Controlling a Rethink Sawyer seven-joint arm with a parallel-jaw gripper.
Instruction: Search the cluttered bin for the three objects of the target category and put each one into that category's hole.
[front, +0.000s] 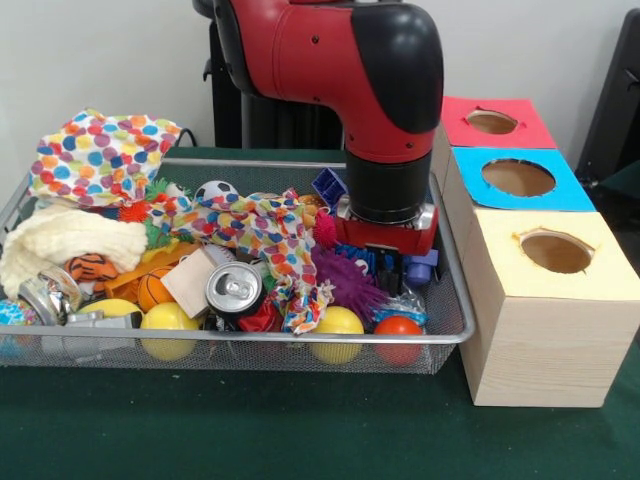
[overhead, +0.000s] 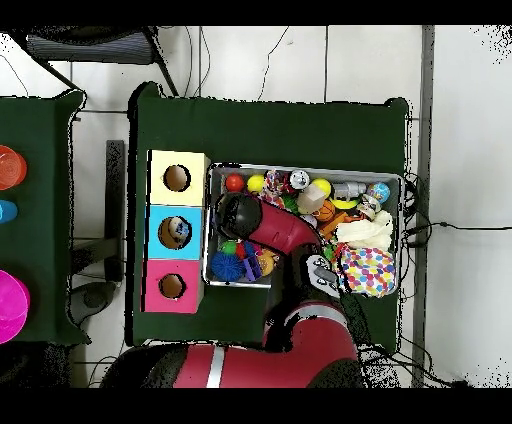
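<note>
Arm (front: 350, 80) reaches down into the right end of the bin (front: 452, 335), wrist low among the clutter. Gripper (front: 388, 262) buried between a purple spiky ball (front: 345, 280) and blue plastic pieces (front: 420, 268); cannot tell its state, view blocked by the wrist. Bin also holds a drink can (front: 235, 289), yellow balls (front: 338, 322), an orange ball (front: 398, 327), and polka-dot cloth (front: 100, 155). A hole (front: 491, 122) sits in each box, the red-topped one farthest of three boxes just beside the bin.
</note>
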